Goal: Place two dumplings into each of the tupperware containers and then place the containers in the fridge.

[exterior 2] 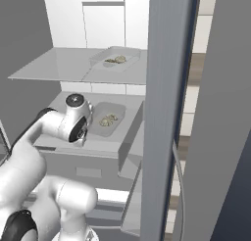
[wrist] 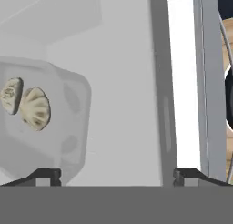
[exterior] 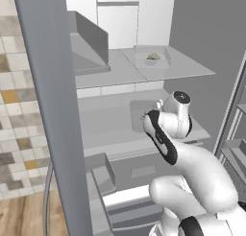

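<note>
Gripper (wrist: pixel 117 175) is spread wide open with nothing in it, parked just above the lower fridge shelf (exterior 2: pixel 105 142). One tupperware container (exterior 2: pixel 106 120) sits flat on that shelf with two dumplings (wrist: pixel 28 106) inside, right beside the left fingertip. The other container (exterior: pixel 152 56) is up on the shelf above, dumplings in it too.

Rendered kitchen under flat, even light. Tiled wall (exterior: pixel 14 110) in beige, cream, grey and orange squares at nine o'clock of the left base view, above a wood-plank floor (exterior: pixel 21 216) at seven o'clock. White cabinet panels (exterior: pixel 129 17) at twelve o'clock. A plain grey panel at three o'clock of the right base view.
</note>
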Controlling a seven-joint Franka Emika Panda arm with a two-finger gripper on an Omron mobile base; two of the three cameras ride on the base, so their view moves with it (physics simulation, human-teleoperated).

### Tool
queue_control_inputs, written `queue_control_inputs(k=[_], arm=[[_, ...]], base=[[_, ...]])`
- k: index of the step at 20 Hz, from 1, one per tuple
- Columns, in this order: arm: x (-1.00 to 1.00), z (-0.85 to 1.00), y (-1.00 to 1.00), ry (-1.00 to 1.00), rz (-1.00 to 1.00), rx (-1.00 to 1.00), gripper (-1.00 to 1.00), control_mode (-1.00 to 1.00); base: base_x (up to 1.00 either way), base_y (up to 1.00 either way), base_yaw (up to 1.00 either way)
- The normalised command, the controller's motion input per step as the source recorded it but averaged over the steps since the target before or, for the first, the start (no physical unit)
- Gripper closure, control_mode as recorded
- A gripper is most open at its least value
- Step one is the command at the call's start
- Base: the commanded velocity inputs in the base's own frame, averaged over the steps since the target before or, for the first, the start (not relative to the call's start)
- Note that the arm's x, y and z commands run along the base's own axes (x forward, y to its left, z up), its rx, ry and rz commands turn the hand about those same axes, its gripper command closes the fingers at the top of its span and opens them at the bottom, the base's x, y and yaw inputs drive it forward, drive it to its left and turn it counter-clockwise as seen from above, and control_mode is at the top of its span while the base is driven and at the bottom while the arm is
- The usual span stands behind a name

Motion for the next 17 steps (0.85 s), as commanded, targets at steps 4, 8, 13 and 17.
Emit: queue_control_inputs(k=[4,8,13,17], arm=[[-0.90,0.68,-0.01,0.20,-0.04,0.00,-1.00,-1.00],[-0.82,0.67,0.02,0.34,0.00,0.00,-1.00,-1.00],[-0.84,0.49,0.25,0.32,0.00,-0.03,-1.00,-1.00],[-0.99,0.35,0.11,-0.01,0.00,-0.06,-1.00,-1.00]], base=[[0.00,0.00,0.00],[0.00,0.00,0.00],[0.00,0.00,0.00],[0.00,0.00,0.00]])
